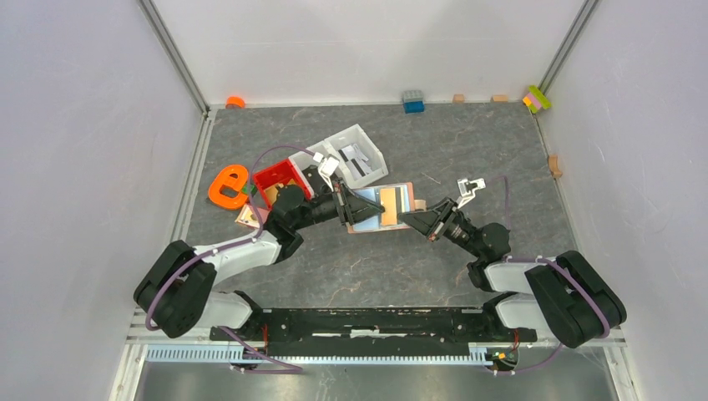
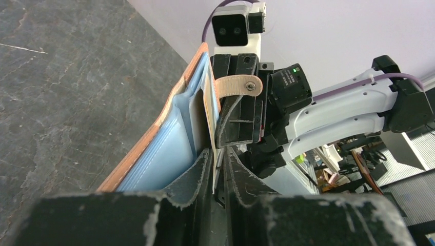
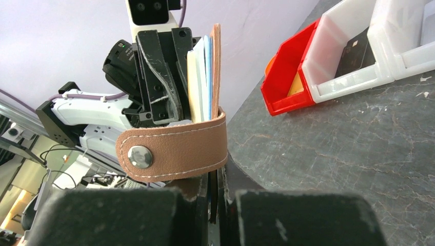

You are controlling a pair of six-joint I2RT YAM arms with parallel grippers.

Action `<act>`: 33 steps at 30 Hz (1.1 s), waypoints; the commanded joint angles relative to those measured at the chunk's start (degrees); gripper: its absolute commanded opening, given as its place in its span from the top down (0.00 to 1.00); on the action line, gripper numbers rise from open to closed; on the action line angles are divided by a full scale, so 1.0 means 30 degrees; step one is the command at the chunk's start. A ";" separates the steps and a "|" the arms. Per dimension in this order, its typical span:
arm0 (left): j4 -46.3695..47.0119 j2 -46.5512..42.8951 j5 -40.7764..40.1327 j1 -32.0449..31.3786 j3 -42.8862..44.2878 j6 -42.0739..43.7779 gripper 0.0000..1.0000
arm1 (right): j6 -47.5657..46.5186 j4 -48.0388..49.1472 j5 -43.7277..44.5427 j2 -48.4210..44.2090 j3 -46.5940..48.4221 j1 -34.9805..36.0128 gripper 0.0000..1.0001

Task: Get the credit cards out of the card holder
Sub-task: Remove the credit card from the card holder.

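Top external showed the tan-brown card holder (image 1: 380,209) spread open and held off the surface between both arms, with blue-grey and orange credit cards (image 1: 394,203) showing inside. Below lay the grey, stone-patterned surface (image 1: 334,276), enclosed by pale walls. The left gripper (image 1: 357,207) pinched the holder's left edge, fingers nearly together. The right gripper (image 1: 407,219) clamped the opposite edge beside the closing tab (image 3: 174,148).

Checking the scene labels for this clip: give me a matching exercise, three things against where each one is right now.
Things: 1 card holder; 2 red bin; 3 blue block.
Places: A by the far wall; B pinched between left gripper and right gripper; C right beside the white bin.
Pairs: 1-B; 2-C; 3-A.
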 commanded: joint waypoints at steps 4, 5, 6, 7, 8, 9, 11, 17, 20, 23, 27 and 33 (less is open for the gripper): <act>0.2501 0.0228 0.1831 -0.0430 0.0206 -0.1142 0.79 | -0.0299 0.5118 -0.0925 0.0326 0.0728 0.0492 0.98; 0.2190 0.0206 0.1738 -0.0416 0.0276 -0.1002 0.80 | -0.0291 0.5143 -0.0939 0.0327 0.0725 0.0478 0.97; 0.1754 0.0222 0.1677 -0.0420 0.0371 -0.0814 0.82 | -0.0260 0.5201 -0.0951 0.0330 0.0726 0.0477 0.96; 0.1358 0.0184 0.1554 -0.0399 0.0466 -0.0653 0.87 | -0.0238 0.5234 -0.0951 0.0327 0.0707 0.0471 0.93; 0.1145 0.0175 0.1493 -0.0408 0.0504 -0.0542 0.92 | -0.0197 0.5311 -0.0958 0.0338 0.0702 0.0492 0.91; 0.1133 0.0175 0.1445 -0.0416 0.0472 -0.0510 0.96 | -0.0175 0.5448 -0.0952 0.0335 0.0676 0.0492 0.87; 0.1108 0.0040 0.1314 -0.0398 0.0390 -0.0481 0.98 | -0.0122 0.5718 -0.0903 0.0275 0.0591 0.0491 0.78; 0.0410 -0.0306 0.0932 -0.0393 0.0369 -0.0102 0.98 | 0.0032 0.6550 -0.0609 -0.0112 0.0158 0.0291 0.63; -0.0057 -0.0355 0.0715 -0.0387 0.0417 0.0042 0.98 | 0.0179 0.7036 -0.0269 -0.0471 -0.0316 -0.0072 0.61; -0.0780 -0.0537 0.0357 -0.0387 0.0456 0.0377 0.98 | 0.0361 0.7479 0.0110 -0.0766 -0.0820 -0.0505 0.61; -0.1310 -0.0811 -0.0022 -0.0387 0.0438 0.0687 0.98 | 0.0434 0.7454 0.0302 -0.0949 -0.1111 -0.0842 0.87; -0.1746 -0.1052 -0.0287 -0.0387 0.0430 0.0893 0.98 | 0.0722 0.7693 0.0264 -0.0813 -0.1141 -0.0999 1.00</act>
